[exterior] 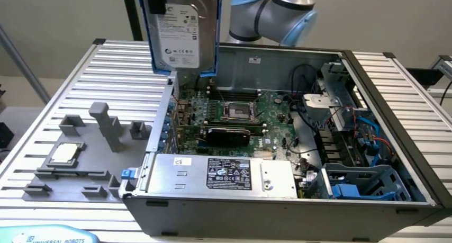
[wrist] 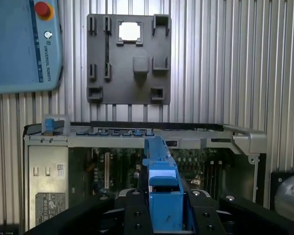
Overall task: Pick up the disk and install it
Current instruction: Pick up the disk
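- The disk (exterior: 182,30) is seen at eleven o'clock of the exterior view, held upright in the air with its white printed label turned toward that camera; its upper part is cut off by the picture's edge.
- Its lower edge hangs over the line where the ribbed table (exterior: 116,68) meets the wall of the open computer case (exterior: 268,216), at about eleven o'clock from the motherboard (exterior: 233,113); whether that edge touches the wall cannot be told.
- In the wrist view the gripper (wrist: 164,218) is seen from above; its black fingers (wrist: 132,215) are clamped on either side of the disk's blue carrier bracket (wrist: 159,156), which runs out ahead of them over the case's interior.
- The grey robot arm (exterior: 282,12) is seen at one o'clock of the exterior view, behind the case's rear wall.
- A grey power supply (exterior: 219,174) with a black-and-white label is seated at six o'clock from the motherboard, just inside the case's near wall.
- A blue-grey drive cage (exterior: 367,182) is set at four o'clock from the motherboard, in the case's near corner on the exterior view's right; coloured cables are run beside it.
- A dark grey fixture plate (exterior: 71,186) lies on the table at eight o'clock from the motherboard, just beside the case; a small square silver chip (exterior: 63,154) is lodged in one of its recesses.
- A pale blue teach pendant (exterior: 42,236) is laid at seven o'clock of the exterior view, near the fixture plate.
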Controlling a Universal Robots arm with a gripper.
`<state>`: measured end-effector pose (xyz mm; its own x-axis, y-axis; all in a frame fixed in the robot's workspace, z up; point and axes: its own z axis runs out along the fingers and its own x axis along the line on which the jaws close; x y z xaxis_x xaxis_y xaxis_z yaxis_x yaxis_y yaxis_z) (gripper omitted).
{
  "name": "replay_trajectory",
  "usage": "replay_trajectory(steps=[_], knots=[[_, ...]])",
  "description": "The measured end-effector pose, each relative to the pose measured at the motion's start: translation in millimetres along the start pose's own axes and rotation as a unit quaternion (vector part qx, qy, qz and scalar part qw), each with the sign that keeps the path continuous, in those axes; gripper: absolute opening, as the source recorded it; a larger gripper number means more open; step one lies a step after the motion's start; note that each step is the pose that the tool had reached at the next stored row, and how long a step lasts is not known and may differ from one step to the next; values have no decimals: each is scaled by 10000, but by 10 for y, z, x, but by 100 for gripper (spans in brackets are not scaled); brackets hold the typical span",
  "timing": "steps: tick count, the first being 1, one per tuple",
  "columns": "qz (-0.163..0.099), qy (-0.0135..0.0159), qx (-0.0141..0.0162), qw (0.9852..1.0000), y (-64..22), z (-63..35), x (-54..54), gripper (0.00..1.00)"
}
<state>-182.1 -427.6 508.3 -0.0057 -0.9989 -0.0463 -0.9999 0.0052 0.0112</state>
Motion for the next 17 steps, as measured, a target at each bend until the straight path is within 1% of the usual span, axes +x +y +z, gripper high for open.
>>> replay_trajectory(steps=[17], knots=[[2,0,-43,10000,-777,-22,294,33]])
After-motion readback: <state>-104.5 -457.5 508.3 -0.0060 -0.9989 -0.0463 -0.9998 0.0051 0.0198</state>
